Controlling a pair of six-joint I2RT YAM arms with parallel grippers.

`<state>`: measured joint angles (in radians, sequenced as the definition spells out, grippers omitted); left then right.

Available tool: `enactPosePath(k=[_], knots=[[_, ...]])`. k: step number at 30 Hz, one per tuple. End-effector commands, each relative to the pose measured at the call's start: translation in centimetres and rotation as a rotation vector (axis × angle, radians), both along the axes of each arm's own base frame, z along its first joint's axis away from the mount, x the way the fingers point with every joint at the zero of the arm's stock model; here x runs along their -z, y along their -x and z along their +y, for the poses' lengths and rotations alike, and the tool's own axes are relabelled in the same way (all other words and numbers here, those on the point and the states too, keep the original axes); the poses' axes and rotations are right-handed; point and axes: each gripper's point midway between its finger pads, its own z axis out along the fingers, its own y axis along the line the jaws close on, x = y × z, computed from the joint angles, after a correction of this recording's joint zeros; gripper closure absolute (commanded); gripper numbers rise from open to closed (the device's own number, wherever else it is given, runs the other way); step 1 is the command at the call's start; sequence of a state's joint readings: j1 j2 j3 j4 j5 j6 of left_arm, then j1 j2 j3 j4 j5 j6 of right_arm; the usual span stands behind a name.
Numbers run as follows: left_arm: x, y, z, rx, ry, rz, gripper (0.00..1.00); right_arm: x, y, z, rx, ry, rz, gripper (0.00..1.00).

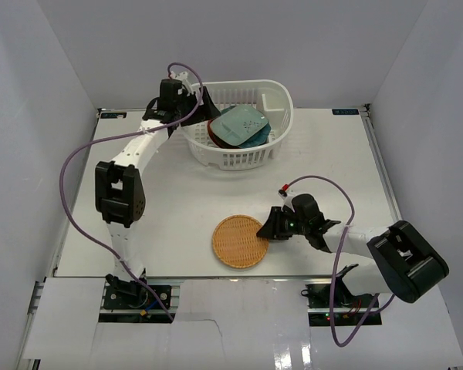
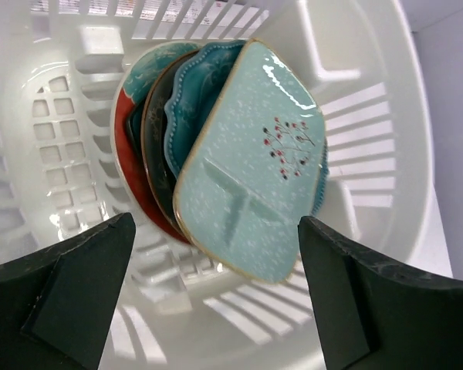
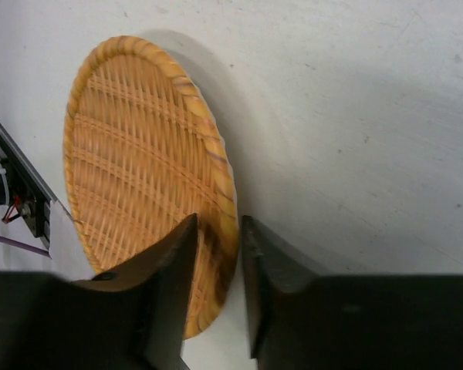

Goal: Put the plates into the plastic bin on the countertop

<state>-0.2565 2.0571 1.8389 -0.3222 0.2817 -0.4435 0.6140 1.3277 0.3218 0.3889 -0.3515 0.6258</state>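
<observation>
1. My left gripper [image 2: 216,223] hangs above the plastic bin [image 2: 370,116], fingers spread wide, nothing between them.
2. Directly beneath it, a pale mint rectangular plate [image 2: 251,154], marked with a sprig of red berries, leans as the top piece of a tilted stack inside the bin.
3. Behind the mint plate show the edges of a teal scalloped plate [image 2: 197,92], a dark plate [image 2: 156,139] and a red-rimmed plate [image 2: 126,146].
4. The white, slot-sided bin sits at the far side of the countertop [image 1: 177,200], close to the back wall.
5. My right gripper [image 3: 220,223] is down low at the near side, one finger on each side of the rim of the tan woven plate [image 3: 131,154]. The gap is narrow; whether the fingers actually pinch the rim I cannot tell.
6. The woven plate lies on the countertop near the front edge, well apart from the bin.
</observation>
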Motion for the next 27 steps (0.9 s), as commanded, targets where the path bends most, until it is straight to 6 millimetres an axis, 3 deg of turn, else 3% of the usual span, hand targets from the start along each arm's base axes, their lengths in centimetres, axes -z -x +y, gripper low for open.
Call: enactPosePath(k=[1,3,4,7,8,10,11,12,13,15,16,17,18,19,20,21,22,23,24,25,26,27], knots=[[-11.0,3.4,1.8,-0.036,0.018,-0.21,0.02,0.4,0.4,-0.2,0.004,-0.027,0.022,0.71],[-12.7,4.5,2.3,-0.05,0.024,-0.246,0.02,0.1,0.5,-0.3,0.01,-0.048,0.024,0.87],[-14.5,5.8,2.6,-0.05,0.031,-0.28,0.02,-0.8,0.3,-0.2,0.008,-0.074,0.0,0.91],[-16.6,8.5,3.2,-0.053,0.046,-0.314,0.02,-4.0,-0.1,0.5,-0.014,-0.151,-0.07,0.92],[-17.3,10.6,3.8,-0.055,0.057,-0.33,0.02,-5.1,0.1,0.8,-0.034,-0.181,-0.085,0.92],[-17.7,12.8,4.3,-0.053,0.065,-0.357,0.02,-9.3,-0.5,1.6,-0.053,-0.264,-0.167,0.92],[-15.4,13.9,4.5,-0.049,0.053,-0.318,0.02,-10.6,-0.5,1.8,-0.065,-0.281,-0.182,0.92],[-16.9,16.0,5.1,-0.048,0.058,-0.371,0.02,-12.2,-0.9,2.0,-0.067,-0.3,-0.213,0.92],[-16.4,16.9,5.6,-0.057,0.049,-0.375,0.02,-16.1,-1.6,2.5,-0.081,-0.346,-0.302,0.92],[-14.2,19.7,6.8,-0.069,0.015,-0.369,0.02,-19.8,-2.9,2.1,-0.068,-0.363,-0.374,0.92],[-11.2,20.5,7.4,-0.086,-0.012,-0.322,0.02,-23.7,-4.4,1.7,-0.037,-0.389,-0.469,0.92],[-12.5,21.2,7.8,-0.093,-0.011,-0.363,0.02,-25.4,-5.4,1.3,-0.009,-0.393,-0.515,0.92],[-10.6,22.8,8.5,-0.098,-0.033,-0.347,0.02,-26.1,-6.6,1.1,0.017,-0.381,-0.525,0.92],[-9.6,23.3,9.1,-0.123,-0.052,-0.332,0.02,-29.0,-7.8,1.0,0.031,-0.396,-0.581,0.92],[-8.4,24.0,9.5,-0.128,-0.071,-0.306,0.02,-29.8,-9.5,0.2,0.069,-0.388,-0.596,0.92],[-7.2,25.0,10.0,-0.131,-0.086,-0.296,0.02,-29.2,-11.4,0.2,0.097,-0.37,-0.574,0.92],[-6.6,25.5,10.3,-0.137,-0.094,-0.287,0.02,-31.2,-12.9,0.0,0.12,-0.384,-0.607,0.92],[-5.9,26.0,10.5,-0.138,-0.101,-0.273,0.02,-31.7,-14.7,-0.7,0.173,-0.372,-0.624,0.92],[-4.7,26.5,10.5,-0.129,-0.108,-0.255,0.02,-30.4,-17.1,-0.7,0.208,-0.343,-0.596,0.92],[-4.9,27.1,10.6,-0.122,-0.106,-0.274,0.02,-32.3,-19.2,-1.3,0.257,-0.345,-0.632,0.92],[-4.5,27.4,10.7,-0.121,-0.109,-0.272,0.02,-32.8,-20.4,-1.3,0.266,-0.346,-0.636,0.92],[-3.5,27.7,10.8,-0.121,-0.116,-0.256,0.02,-30.6,-22.9,-0.8,0.276,-0.32,-0.588,0.92]])
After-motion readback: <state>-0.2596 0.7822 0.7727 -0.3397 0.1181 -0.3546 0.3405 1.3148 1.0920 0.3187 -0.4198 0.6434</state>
